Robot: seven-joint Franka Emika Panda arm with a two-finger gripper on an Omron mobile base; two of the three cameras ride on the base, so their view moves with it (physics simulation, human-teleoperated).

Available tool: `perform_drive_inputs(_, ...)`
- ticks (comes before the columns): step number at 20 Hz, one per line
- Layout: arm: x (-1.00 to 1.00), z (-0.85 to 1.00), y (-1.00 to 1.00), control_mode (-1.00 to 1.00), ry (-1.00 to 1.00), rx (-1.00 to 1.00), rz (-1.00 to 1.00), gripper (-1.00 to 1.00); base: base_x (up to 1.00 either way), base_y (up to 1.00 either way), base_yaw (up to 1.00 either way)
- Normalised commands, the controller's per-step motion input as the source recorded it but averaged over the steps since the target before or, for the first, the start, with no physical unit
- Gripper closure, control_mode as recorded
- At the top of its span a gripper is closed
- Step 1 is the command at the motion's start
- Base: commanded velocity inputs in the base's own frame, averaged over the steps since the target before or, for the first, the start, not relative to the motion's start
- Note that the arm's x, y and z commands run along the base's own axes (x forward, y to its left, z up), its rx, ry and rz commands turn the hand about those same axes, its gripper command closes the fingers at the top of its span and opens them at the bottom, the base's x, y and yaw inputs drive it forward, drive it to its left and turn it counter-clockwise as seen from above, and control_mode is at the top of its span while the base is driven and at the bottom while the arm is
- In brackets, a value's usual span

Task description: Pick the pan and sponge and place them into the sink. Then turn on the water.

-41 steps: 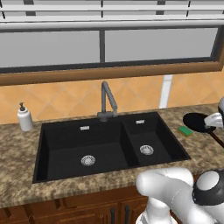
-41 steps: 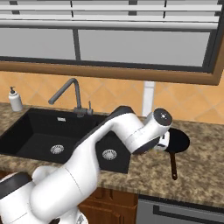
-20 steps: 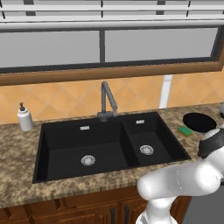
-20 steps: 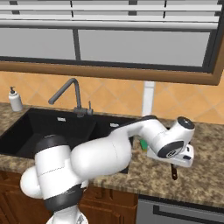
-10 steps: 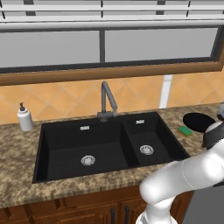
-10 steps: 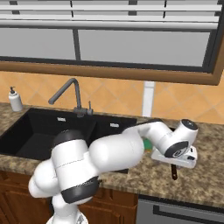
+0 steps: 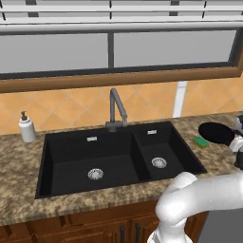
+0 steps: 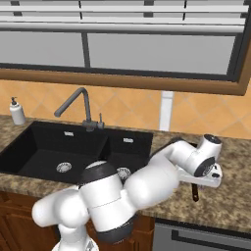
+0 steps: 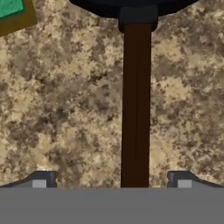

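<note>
Left base view
Sink [image 7: 66, 142]: a wide black double basin was set in the speckled granite counter [image 7: 19, 190], the larger basin on the left, the smaller on the right, each with a round silver drain.
Faucet [image 7: 115, 108]: the dark grey gooseneck stood behind the larger basin, a little left of the divider; no water was running.
Soap dispenser [image 7: 26, 128]: the white bottle stood on the counter left of the sink.
Pan [image 7: 216, 133]: the black pan lay on the counter right of the sink, near the frame edge.
Sponge [image 7: 201, 141]: the green block lay between the pan and the sink's right rim, just beside the pan.

Right base view
Arm: the white arm reached across the smaller basin to the counter on the right.
Pan handle [image 8: 195, 191]: the dark brown tip stuck out below the hand, which covered the rest of the pan.

Hand view
Gripper [image 9: 112, 179]: it hung over the pan handle, jaws spread to their widest, one tip on each side of the handle, neither touching it, holding nothing.
Pan: the handle ran straight up the middle to the black bowl at the top edge.
Sponge: its green corner showed at the upper left, just beside the pan.
</note>
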Motion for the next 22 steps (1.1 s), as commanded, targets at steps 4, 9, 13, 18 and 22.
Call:
perform_drive_inputs(4,0.27,-0.28,-0.13,-1.0,0.05,-0.03,0.03,-1.0,0.0,0.0,0.0)
perform_drive_inputs(9,0.21,-0.26,-0.28,-1.0,0.0,0.0,0.04,-1.0,0.0,0.0,0.0)
perform_drive_inputs(13,0.13,-0.36,-0.22,-1.0,0.0,0.0,0.02,-1.0,0.0,0.0,0.0)
perform_drive_inputs(18,0.02,-0.39,-0.02,-1.0,0.03,-0.06,0.0,1.0,0.0,0.0,0.0)
perform_drive_inputs(22,0.0,-0.55,0.02,-1.0,0.08,-0.12,0.0,1.0,0.0,0.0,0.0)
